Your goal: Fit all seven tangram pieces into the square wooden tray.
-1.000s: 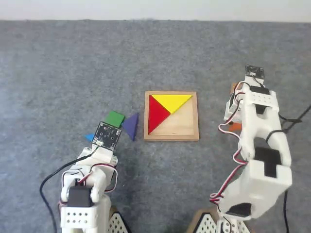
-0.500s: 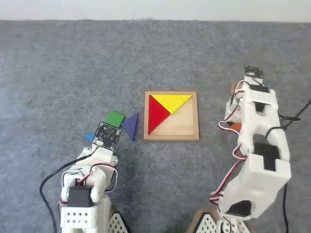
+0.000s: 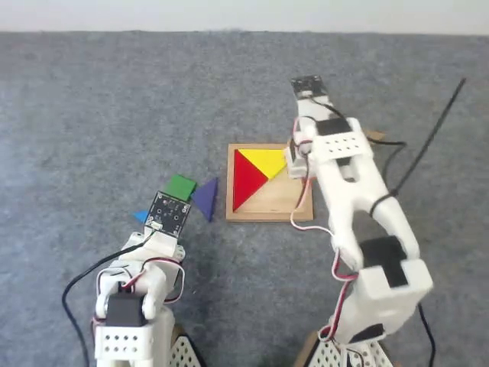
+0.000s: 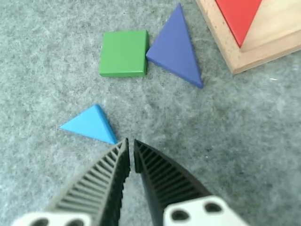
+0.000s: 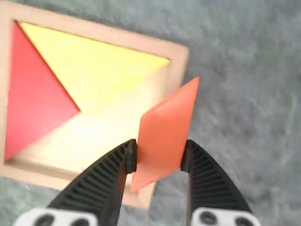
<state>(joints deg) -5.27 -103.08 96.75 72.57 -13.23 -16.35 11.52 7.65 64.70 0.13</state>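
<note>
So far just two sit in the tray [image 3: 267,217], red triangle [image 3: 248,182] and yellow triangle [image 3: 269,159]; the right gripper [image 5: 158,155] pinches the orange parallelogram [image 5: 164,127] over its edge, while green square [image 4: 123,52], navy triangle [image 4: 176,47] and sky-blue triangle [image 4: 89,125] lie by the closed, empty left gripper [image 4: 130,146].

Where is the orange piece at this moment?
In the right wrist view, the orange piece is held in the right end effector, above the wooden tray rim, near the yellow triangle.
</note>
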